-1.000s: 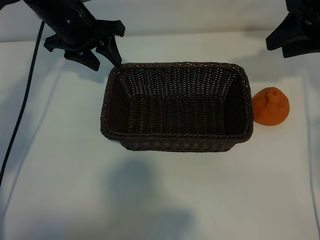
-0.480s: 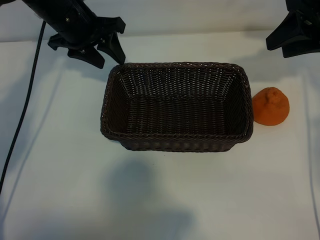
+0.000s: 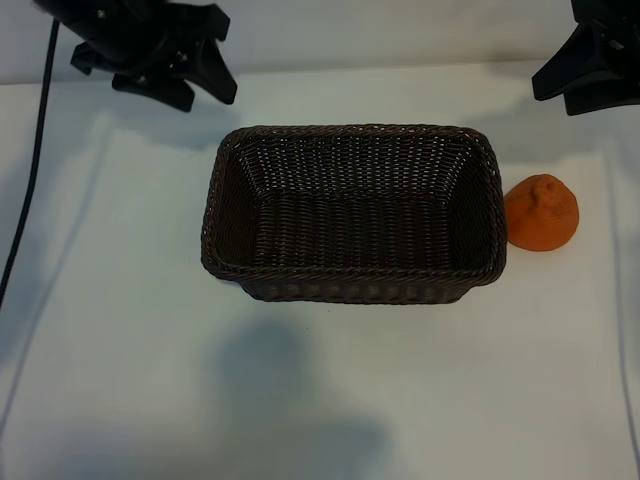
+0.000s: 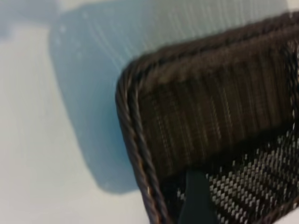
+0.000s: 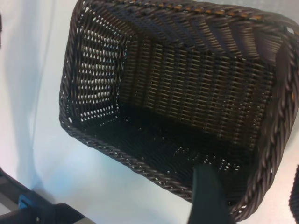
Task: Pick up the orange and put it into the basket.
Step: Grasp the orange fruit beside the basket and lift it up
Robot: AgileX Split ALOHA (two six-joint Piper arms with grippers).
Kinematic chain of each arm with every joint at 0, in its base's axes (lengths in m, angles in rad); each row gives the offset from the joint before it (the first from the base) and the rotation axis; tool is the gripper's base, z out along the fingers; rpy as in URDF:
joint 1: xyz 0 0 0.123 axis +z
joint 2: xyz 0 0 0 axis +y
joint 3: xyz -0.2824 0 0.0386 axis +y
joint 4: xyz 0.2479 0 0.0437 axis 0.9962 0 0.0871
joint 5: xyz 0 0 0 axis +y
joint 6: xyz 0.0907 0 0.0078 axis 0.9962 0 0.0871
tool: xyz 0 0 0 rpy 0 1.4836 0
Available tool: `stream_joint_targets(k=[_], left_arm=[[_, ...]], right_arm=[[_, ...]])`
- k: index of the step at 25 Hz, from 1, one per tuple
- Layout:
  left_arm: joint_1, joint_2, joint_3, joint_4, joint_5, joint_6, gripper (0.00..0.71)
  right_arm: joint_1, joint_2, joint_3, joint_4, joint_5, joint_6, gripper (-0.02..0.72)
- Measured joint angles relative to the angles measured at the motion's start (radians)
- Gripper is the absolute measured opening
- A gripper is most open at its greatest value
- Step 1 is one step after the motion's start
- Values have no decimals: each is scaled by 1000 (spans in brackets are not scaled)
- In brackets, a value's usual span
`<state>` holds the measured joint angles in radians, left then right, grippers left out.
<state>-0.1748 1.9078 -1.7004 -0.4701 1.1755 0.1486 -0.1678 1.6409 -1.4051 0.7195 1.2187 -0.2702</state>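
Two black grippers are showing, and neither is holding anything. The left gripper [image 3: 195, 95] is hanging with its fingers spread above the white table [image 3: 120, 330], beyond the far left corner of the large, rectangular, dark brown woven wicker basket [image 3: 355, 285]. The right gripper [image 3: 585, 85] is sitting at the far right edge of the exterior view, its fingers also apart and empty, though only part of it is in view there. The small, roundish, matte orange fruit [image 3: 541, 212] with its bumpy knob is lying on the table just beside the basket's right end, outside it, nearer the right gripper than the left.

Risk is lying mostly in that closeness. A gripper coming down on the orange is probably going to have one finger close to the braided rim, and a catch there could be dragging the basket or nudging the fruit away. Being rounded, the orange could be rolling off if touched off-centre. Its knob may be making a pinch uneven, so it could slip during the lift over the rim.

Counting: two grippers, one basket, one orange, one black cable [image 3: 30, 190] trailing down the table's left side.
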Motion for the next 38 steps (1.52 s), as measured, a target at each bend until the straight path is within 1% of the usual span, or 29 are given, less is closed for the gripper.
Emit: stream_joint_targets(k=[3,6,8,12,14,15,17,38], left_arm=[[0,-26,104,-3,0,28,547],[19,-59,186,-31,0,56,547],[49,-89,219,-63,0,80,547],[122,-147,259,-113,0,106,547],[149,-164,260,-118,0,108,547],[155,-168,260,-118,0,108,547],[161,-175,260,-117,0,108,547],[161,-177,261,-103,0,110,547]], right_arm=[[0,0,0,0,0,0,422],[0,0,0,0,0,0,422],[0,0,0,0,0,0,422],[0,0,0,0,0,0,422],[0,0,0,0,0,0,422],[0,0,0,0,0,0,422],[0,0,0,0,0,0,422],[0,0,0,0,0,0,422]])
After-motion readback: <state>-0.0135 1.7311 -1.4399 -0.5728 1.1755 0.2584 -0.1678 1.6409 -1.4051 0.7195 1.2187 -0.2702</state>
